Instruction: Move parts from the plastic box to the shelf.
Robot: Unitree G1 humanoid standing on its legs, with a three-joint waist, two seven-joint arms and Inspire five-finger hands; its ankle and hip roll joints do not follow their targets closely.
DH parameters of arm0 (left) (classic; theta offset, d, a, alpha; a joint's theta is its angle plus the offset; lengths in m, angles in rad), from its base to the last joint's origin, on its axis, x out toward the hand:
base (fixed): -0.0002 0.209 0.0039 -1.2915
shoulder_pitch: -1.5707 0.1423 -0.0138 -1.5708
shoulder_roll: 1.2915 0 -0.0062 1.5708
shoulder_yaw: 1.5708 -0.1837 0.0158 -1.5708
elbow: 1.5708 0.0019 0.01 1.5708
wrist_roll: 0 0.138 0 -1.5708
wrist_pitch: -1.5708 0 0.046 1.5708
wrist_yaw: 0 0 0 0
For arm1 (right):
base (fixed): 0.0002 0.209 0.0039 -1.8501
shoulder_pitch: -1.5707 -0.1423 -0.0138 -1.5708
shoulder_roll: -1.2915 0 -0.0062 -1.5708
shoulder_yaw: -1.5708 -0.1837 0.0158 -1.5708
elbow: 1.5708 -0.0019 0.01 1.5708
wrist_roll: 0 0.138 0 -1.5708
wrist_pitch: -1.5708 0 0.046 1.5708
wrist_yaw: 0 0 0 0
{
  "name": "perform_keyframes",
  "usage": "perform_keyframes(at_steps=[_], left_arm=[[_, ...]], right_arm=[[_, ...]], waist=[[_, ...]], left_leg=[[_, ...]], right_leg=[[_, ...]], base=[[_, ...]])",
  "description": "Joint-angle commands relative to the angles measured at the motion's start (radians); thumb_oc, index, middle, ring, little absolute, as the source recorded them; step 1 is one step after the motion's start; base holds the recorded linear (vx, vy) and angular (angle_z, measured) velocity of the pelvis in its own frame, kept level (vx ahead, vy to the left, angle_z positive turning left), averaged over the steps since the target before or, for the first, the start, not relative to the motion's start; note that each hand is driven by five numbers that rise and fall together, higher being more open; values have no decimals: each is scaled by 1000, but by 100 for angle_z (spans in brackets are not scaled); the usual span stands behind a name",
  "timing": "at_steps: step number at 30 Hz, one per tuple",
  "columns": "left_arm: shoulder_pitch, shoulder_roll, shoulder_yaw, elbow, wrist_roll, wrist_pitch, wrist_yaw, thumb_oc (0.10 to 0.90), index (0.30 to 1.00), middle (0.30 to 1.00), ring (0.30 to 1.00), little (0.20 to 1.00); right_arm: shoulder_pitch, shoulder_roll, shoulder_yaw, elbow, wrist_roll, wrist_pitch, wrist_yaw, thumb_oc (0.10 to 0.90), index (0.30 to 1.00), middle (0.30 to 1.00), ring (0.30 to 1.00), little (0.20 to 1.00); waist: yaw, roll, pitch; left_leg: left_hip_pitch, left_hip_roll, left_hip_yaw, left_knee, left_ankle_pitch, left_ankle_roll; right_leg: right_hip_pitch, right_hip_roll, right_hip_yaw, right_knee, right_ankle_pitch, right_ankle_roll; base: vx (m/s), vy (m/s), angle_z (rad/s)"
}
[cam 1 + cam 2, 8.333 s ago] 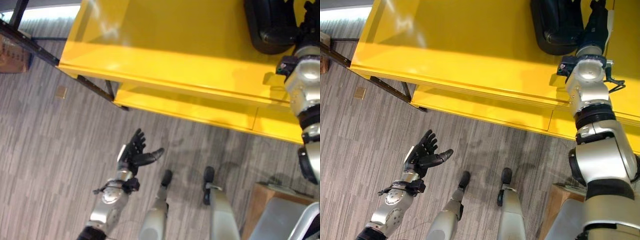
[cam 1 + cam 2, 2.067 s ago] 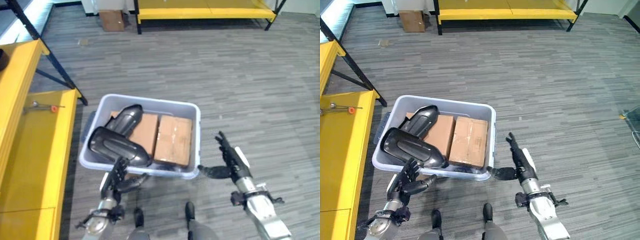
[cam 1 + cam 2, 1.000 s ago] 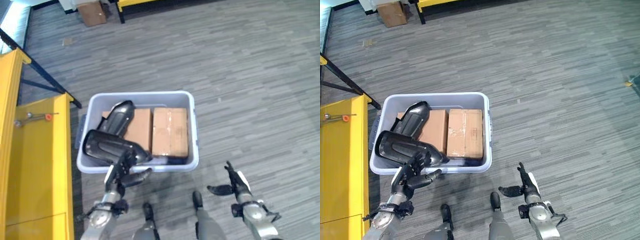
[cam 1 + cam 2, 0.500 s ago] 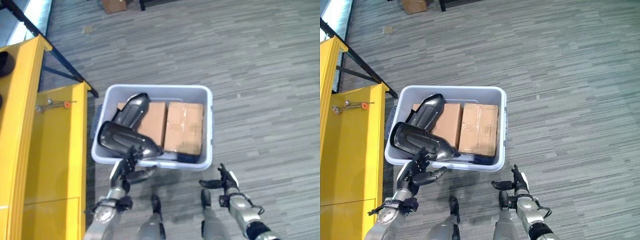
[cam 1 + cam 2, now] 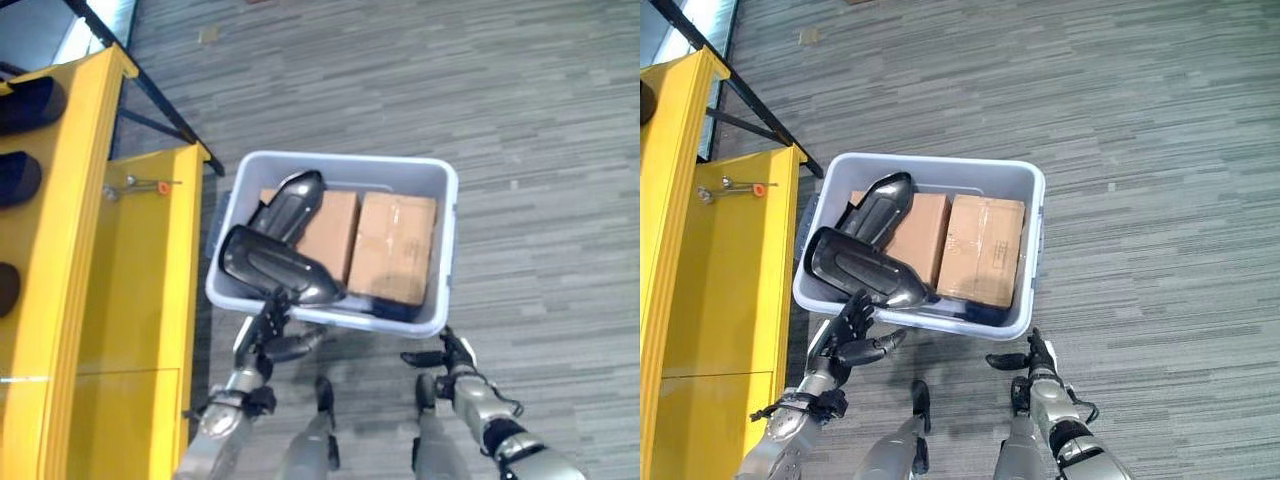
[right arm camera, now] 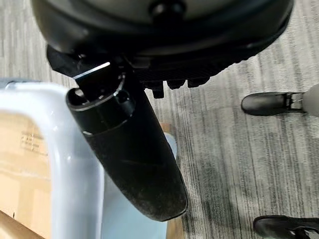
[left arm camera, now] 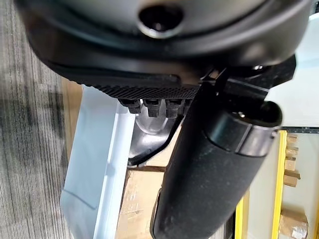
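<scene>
Two glossy black moulded plastic parts [image 5: 275, 262] lie stacked at the left end of the pale grey plastic box [image 5: 441, 290] on a brown support, beside two brown cardboard cartons [image 5: 398, 247]. The left hand [image 5: 272, 335] hovers just outside the box's near wall, below the lower part, fingers spread and holding nothing. The right hand [image 5: 447, 354] hangs near the box's near right corner, fingers relaxed. The yellow metal shelf [image 5: 95, 300] stands left of the box.

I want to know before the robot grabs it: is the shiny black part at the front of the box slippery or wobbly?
Probably slippery: the black part looks glossy and curved. It lies tilted inside the box, so it may rock or slide. It looks stiff.
</scene>
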Motion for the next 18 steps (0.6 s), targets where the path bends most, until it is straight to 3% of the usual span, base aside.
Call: perform_keyframes(at_steps=[1,18], left_arm=[[-40,52,-10,-75,-20,-76,15,900,1000,1000,1000,1000],[-44,69,-6,-83,-35,-74,50,900,1000,1000,1000,1000]], right_arm=[[-67,0,-9,-7,4,-50,-25,900,1000,1000,1000,1000],[-149,-15,12,-326,53,-107,-105,900,1000,1000,1000,1000]], waist=[[14,-31,-20],[17,-71,-9]], left_leg=[[-47,-14,-48,88,-50,22],[-67,-7,-59,102,-52,25]], right_leg=[[1,-69,20,53,-82,33],[-8,-65,16,64,-88,28]], base=[[6,-3,7],[1,0,1]])
